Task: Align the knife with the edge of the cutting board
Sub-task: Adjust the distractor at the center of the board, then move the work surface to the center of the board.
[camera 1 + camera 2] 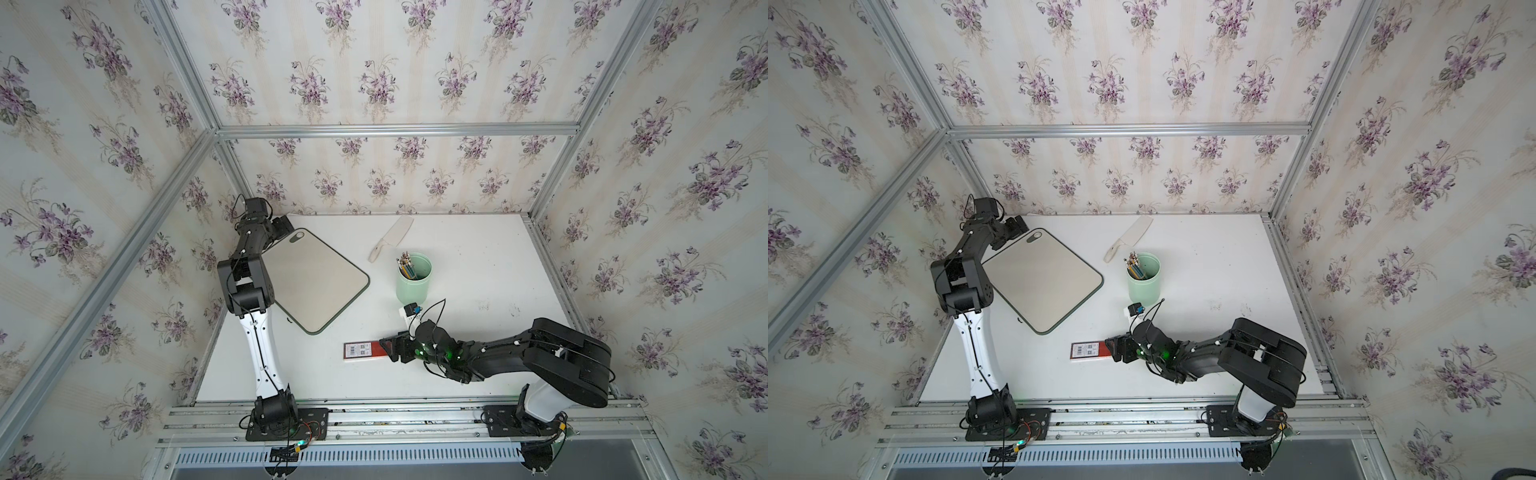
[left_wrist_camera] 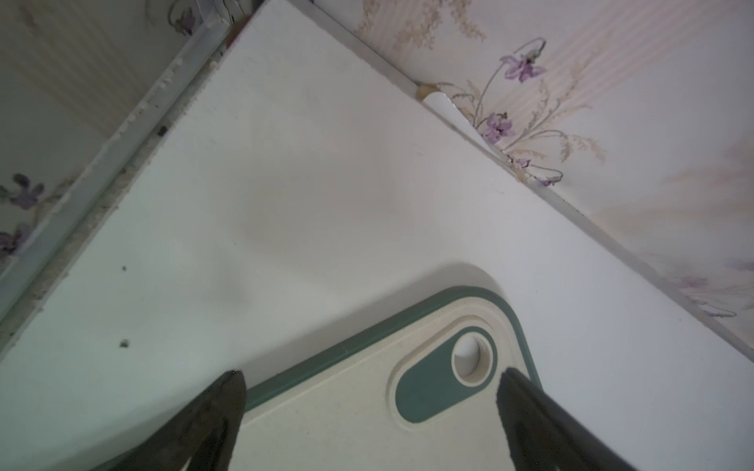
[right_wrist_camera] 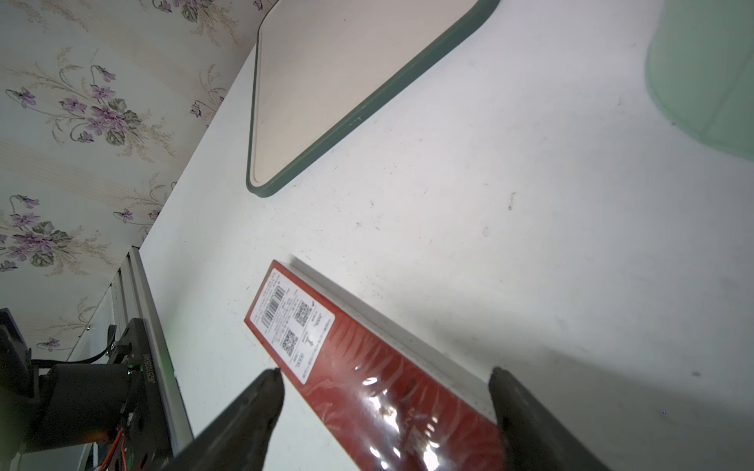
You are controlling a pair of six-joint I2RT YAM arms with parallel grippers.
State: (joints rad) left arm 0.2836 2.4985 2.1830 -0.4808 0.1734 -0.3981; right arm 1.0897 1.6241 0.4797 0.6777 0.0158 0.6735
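The off-white knife (image 1: 390, 239) (image 1: 1127, 239) lies on the table at the back, slanted, its handle toward the green cup, apart from the cutting board. The beige cutting board (image 1: 316, 278) (image 1: 1042, 282) with its dark green rim lies askew at the left. My left gripper (image 1: 286, 227) (image 2: 371, 379) is open over the board's far corner (image 2: 347, 428), beside the oval hole, holding nothing. My right gripper (image 1: 387, 345) (image 3: 383, 375) is open near the front, its fingers either side of one end of a flat red box (image 3: 367, 367). The knife shows in neither wrist view.
A pale green cup (image 1: 413, 278) (image 3: 706, 73) of pencils stands between the knife and my right arm. The red box (image 1: 361, 350) with its barcode label lies in front of the board. Floral walls and metal rails close in the table at the back and both sides.
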